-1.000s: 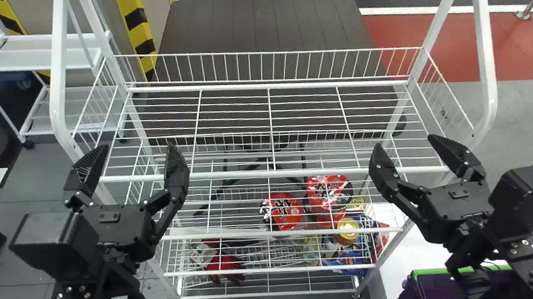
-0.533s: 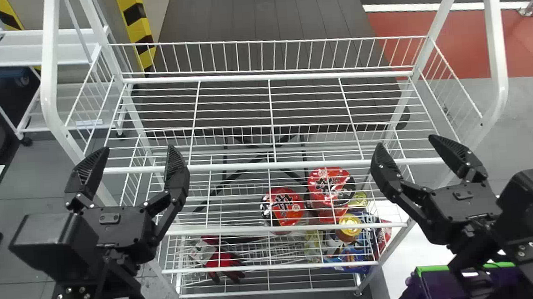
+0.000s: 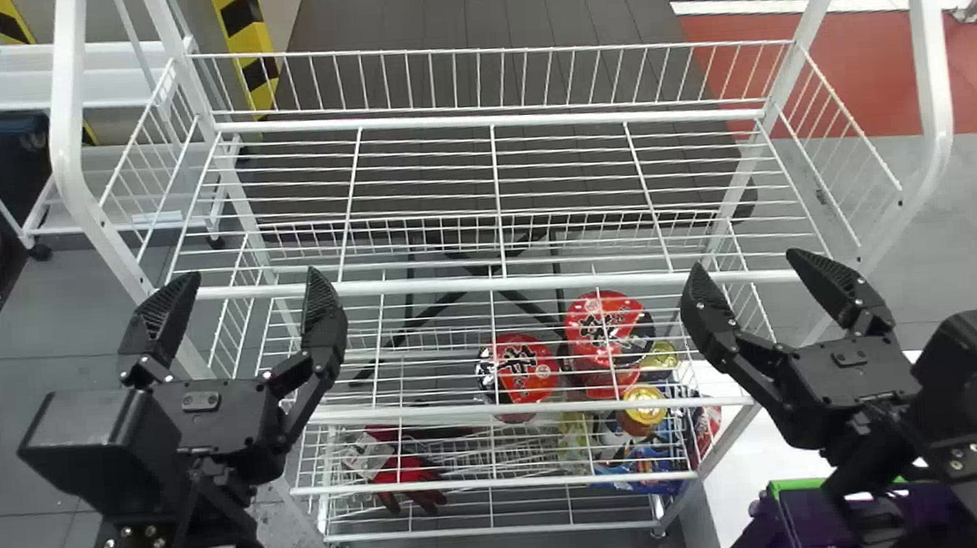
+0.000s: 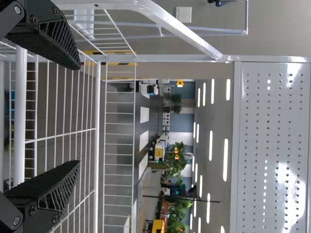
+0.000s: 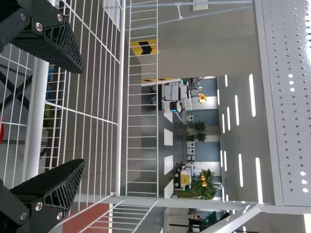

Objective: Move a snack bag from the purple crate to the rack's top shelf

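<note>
My left gripper (image 3: 237,300) stands open at the front left of the rack's top shelf (image 3: 568,184), nothing between its fingers. At the front right of that shelf is my right gripper (image 3: 744,269), also open and holding nothing. In the left wrist view the left gripper (image 4: 77,116) spreads before the shelf wires; in the right wrist view the right gripper (image 5: 82,116) does likewise. The purple crate (image 3: 752,539) with a green rim sits at the bottom right, partly behind the right arm; a bit of red shows inside.
Red-lidded packs (image 3: 519,368), a yellow-lidded jar (image 3: 642,405) and blue packages (image 3: 652,460) lie on lower shelves at the right. Red gloves (image 3: 408,477) rest lower left. White posts (image 3: 69,123) rise at the rack's sides. A white cart (image 3: 62,76) stands at left.
In the head view the rack's top shelf has shifted upward and looks slightly larger. The crate has shifted slightly right. Both grippers stay nearly in place in that view, still open.
</note>
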Robot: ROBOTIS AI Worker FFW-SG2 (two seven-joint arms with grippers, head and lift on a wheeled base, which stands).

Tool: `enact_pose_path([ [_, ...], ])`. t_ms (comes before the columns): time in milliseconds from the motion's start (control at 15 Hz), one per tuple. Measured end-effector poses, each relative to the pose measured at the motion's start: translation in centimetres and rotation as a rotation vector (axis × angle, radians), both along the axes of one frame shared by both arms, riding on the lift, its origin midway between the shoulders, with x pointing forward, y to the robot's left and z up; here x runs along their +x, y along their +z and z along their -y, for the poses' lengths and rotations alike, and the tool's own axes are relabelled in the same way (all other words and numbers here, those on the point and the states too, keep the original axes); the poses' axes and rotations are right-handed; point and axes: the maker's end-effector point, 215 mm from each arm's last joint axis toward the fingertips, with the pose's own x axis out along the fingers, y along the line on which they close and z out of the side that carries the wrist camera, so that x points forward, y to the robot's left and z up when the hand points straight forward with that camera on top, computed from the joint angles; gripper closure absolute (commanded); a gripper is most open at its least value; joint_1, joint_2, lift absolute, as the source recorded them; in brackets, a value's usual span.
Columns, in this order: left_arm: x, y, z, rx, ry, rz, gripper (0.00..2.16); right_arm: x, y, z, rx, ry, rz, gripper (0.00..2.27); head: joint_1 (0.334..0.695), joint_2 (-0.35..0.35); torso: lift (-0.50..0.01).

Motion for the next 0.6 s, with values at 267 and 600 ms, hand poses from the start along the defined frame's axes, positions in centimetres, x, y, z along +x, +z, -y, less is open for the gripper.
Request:
enact_pose_path([
  [267,-0.14,-0.09,0.25,0.000,-0.011,-0.006,0.13,-0.07,-0.10,-0.24,-0.001,0.011,-0.003,0.18,0.695,-0.059,-0.118],
  [600,-0.20,-0.27,0.17,-0.004,-0.003,-0.012,0.13,-0.17,-0.12,-0.56,0.005,0.025,-0.004,0.16,0.695,-0.053,-0.138],
])
